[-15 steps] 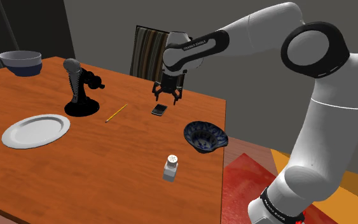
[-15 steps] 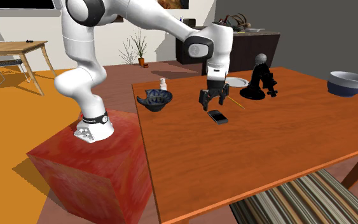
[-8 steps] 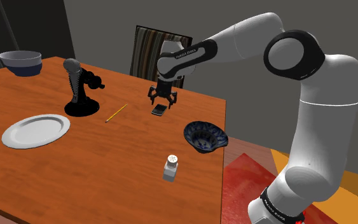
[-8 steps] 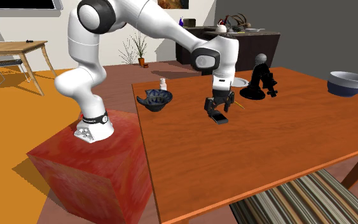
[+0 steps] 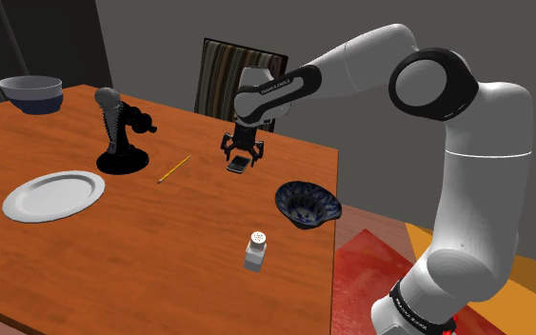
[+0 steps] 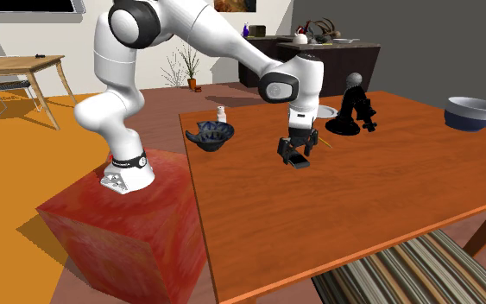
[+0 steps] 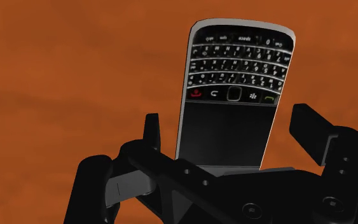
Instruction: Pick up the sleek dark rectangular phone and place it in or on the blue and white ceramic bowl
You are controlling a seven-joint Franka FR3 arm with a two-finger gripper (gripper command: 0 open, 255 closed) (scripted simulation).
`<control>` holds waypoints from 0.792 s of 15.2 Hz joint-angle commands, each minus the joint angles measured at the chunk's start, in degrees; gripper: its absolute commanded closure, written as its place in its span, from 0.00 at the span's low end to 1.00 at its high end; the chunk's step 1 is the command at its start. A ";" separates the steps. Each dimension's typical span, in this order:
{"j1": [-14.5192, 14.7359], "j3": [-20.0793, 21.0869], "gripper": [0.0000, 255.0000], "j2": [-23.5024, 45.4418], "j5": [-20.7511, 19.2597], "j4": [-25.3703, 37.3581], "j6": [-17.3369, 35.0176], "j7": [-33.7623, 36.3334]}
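Your black pincer point(image 7: 227, 122) is standing released astride the black rectangular keypad phone point(image 7: 234, 83) lying mid-frame on the orange-brown tabletop point(image 7: 75, 76).

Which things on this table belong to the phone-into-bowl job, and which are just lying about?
Job: phone, blue and white bowl, open gripper straddling the phone.
Lying about: white plate, yellow pencil, shaker, black stand with grey top, grey bowl.

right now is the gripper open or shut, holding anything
Gripper: open, black fingers apart on either side of the dark rectangular keypad phone, which lies on the orange-brown table; nothing held.
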 commanded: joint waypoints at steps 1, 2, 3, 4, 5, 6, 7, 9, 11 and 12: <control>0.00 0.00 0.00 0.01 0.00 -0.01 0.03 0.00; 0.00 0.00 0.00 0.00 0.00 -0.01 0.01 0.00; 0.00 0.00 1.00 0.00 0.00 -0.01 0.01 0.00; 0.00 0.00 1.00 0.00 0.00 -0.01 0.01 0.00; -0.01 -0.01 1.00 0.07 -0.01 0.06 0.01 -0.02; -0.01 -0.01 1.00 0.07 -0.01 0.07 0.00 -0.01; -0.01 -0.01 1.00 0.05 -0.01 0.04 0.01 -0.02; -0.01 -0.01 1.00 0.07 -0.01 0.08 0.00 -0.03; 0.00 -0.01 1.00 0.10 -0.01 0.09 0.01 -0.01; 0.00 0.00 1.00 0.01 0.00 -0.01 0.03 0.00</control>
